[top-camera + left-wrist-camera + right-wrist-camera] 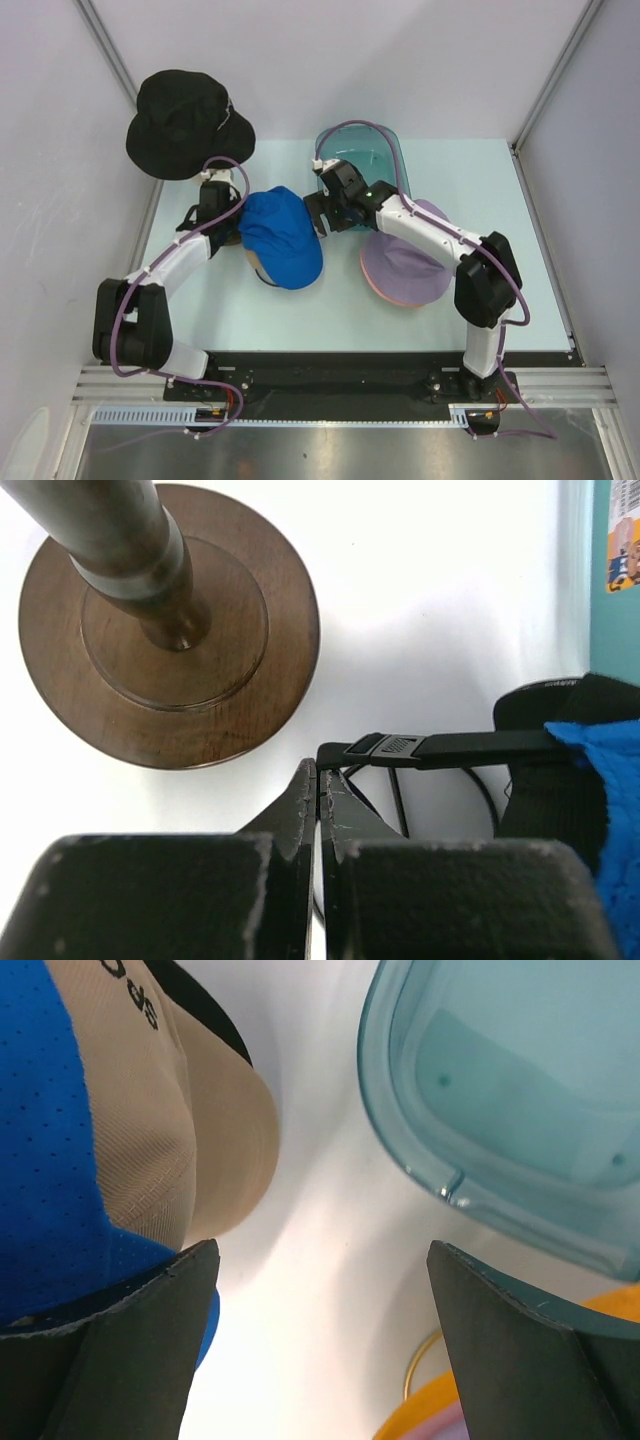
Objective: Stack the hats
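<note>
Black fingers of the left gripper (318, 770) are pressed together on a black strap with a buckle. Beyond it lies a round wooden base (170, 630). The right gripper (320, 1260) is spread wide, empty, between the blue cap (283, 235) and a teal bin (500, 1090).

The blue cap sits mid-table on top of a tan cap (215, 1130). The black hat (185, 120) perches at the far left. The lavender hat (405, 265) lies to the right, under the right arm, with an orange hat (440, 1415) showing beneath its edge.

The table (350, 320) is pale mint and smooth, shut in by plain grey-white walls (400, 60) with metal posts (560, 70).

Dark lettering (135, 995) on the tan cap is cut off and cannot be read. A small orange and blue sticker (622, 555) is too blurred to make out.
</note>
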Motion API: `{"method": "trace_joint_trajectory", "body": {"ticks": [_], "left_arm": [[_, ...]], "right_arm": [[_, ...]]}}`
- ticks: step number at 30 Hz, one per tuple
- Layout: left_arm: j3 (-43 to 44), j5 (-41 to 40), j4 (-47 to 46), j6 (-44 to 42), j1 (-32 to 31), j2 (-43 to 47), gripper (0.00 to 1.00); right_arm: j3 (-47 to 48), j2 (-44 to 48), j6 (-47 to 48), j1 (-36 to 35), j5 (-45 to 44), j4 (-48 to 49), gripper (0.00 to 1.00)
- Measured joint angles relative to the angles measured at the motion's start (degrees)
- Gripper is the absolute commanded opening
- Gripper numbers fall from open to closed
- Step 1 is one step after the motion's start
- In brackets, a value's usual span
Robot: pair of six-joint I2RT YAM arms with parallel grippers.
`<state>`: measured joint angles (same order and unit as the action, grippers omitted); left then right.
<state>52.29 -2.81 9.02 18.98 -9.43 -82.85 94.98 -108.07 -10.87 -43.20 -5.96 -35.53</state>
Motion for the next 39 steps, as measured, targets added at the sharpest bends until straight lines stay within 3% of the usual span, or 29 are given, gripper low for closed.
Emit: {"method": "trace_joint_trajectory", "body": {"ticks": [7,17,28,39], "left_arm": [[0.2,0.7,0.2,-0.2,-0.1,0.2,0.0],[0.2,1.7,2.8,-2.5,-0.2,1.9,0.0],[-5.2,1.4,4.1,-3.0,3.4,8.1,0.0],[-7.5,3.5,3.7,-3.4,6.6,14.8,0.0]], "right_arm": [[-3.0,6.4,-2.1,-0.4,-0.1,-2.7,0.93],[-15.2,30.7,-3.1,-5.7,3.3,2.9,0.93],[-26.5,28.0,-20.3,-7.8,8.7,14.7,0.92],[-33.7,27.8,-32.3,-12.3,3.1,20.1,0.92]]}}
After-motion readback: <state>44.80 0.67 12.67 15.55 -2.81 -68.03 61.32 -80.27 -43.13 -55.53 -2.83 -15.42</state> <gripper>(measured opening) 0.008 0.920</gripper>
